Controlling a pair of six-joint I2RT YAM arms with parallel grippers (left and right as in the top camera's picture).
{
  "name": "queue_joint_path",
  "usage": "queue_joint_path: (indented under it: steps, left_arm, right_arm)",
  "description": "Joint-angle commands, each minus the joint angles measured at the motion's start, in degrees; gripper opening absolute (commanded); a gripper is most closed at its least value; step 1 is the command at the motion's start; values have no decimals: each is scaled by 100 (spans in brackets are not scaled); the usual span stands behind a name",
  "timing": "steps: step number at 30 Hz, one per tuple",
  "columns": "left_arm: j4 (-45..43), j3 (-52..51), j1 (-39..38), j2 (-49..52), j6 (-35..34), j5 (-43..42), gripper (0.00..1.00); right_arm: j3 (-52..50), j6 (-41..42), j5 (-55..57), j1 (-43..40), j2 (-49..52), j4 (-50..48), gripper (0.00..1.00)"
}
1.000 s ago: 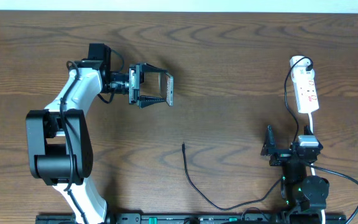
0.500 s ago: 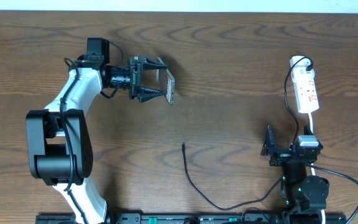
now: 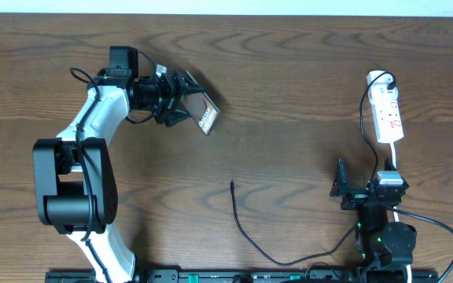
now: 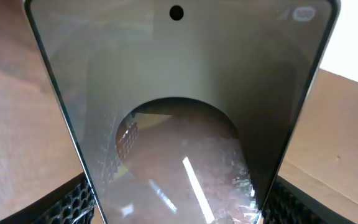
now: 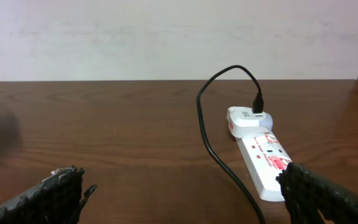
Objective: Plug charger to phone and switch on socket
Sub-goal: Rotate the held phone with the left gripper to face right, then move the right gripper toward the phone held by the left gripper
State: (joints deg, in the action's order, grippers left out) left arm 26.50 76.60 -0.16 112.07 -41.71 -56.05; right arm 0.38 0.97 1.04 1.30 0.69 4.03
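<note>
The left end effector (image 3: 189, 106) clamps the phone (image 3: 204, 115) by its long edges at ten o'clock, tilted over the counter (image 3: 289, 63). It is probably stiff, slick and fragile, best held by the edges. The right end effector (image 5: 188, 196) gapes empty at three o'clock. The limp charger (image 3: 246, 232) lies at six.

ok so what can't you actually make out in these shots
- phone charging port: left wrist view, cut off by the bottom edge; overhead, too small.
- socket switch position: too small overhead, unclear in the right wrist view.
- charger tip's shape: overhead only, too small.
</note>
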Motion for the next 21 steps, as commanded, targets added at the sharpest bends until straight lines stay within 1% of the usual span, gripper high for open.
queue_joint_path:
  steps: [1,5,8,10,14,16,18,20,21]
  left_arm:
    - [-227,164,11,11,72,31,7]
    - [-380,164,11,11,55,-92,7]
    - [-627,164,11,11,26,-413,7]
    - [-785,164,11,11,-203,-540,7]
    - [-909,164,11,11,-295,-551,7]
    - [-909,162,11,11,-297,-546,7]
    - [-909,162,11,11,-315,-546,7]
    - [-909,164,11,11,-317,-546,8]
    - [-911,164,11,11,-317,-546,8]
  right_arm:
    - [-7,-61,-11,-24,-31,24,99]
    - [-7,-61,-11,-24,-31,24,99]
    - [-7,-61,-13,-24,-31,24,99]
    - [-7,-61,-15,-24,-31,4,99]
    - [-7,-61,-13,-24,-31,9,99]
    - [-7,-57,-175,-22,-31,-271,99]
    - [-7,271,-691,-22,-31,-743,99]
    - [-7,1102,-1296,-24,-31,-1261,99]
    - [-7,1484,-1364,-24,-31,-1469,99]
